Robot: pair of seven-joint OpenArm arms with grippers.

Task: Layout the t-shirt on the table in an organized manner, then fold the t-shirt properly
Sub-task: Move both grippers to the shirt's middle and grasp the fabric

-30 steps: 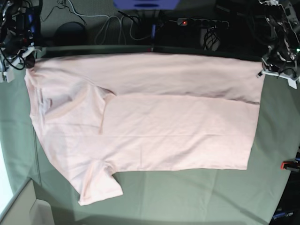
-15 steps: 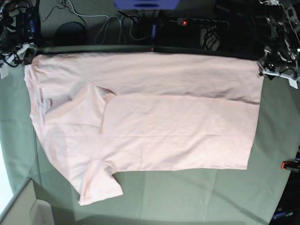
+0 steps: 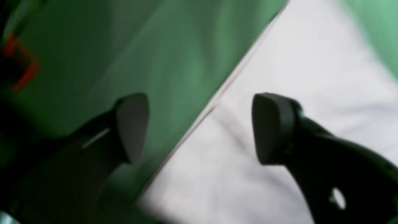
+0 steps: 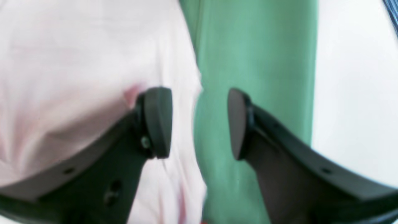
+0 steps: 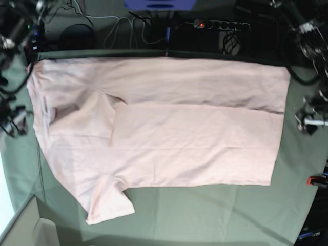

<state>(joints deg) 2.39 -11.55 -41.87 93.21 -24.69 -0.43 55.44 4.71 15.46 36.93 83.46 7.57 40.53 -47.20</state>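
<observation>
The pale pink t-shirt lies spread on the grey-green table, its upper part folded down over the body and one sleeve pointing to the near left. No lettering shows. My left gripper is open above the shirt's straight edge, with nothing between its fingers. In the base view that arm hangs just off the shirt's right side. My right gripper is open over the shirt's edge, empty. Its arm sits at the shirt's left side.
A power strip with a red light and cables lie beyond the table's far edge. A red clamp grips the right edge. A pale box corner juts in at the near left.
Both grippers have opened and let go of the shirt's far corners. Both arms have moved nearer along the shirt's sides. The shirt has stayed flat.
</observation>
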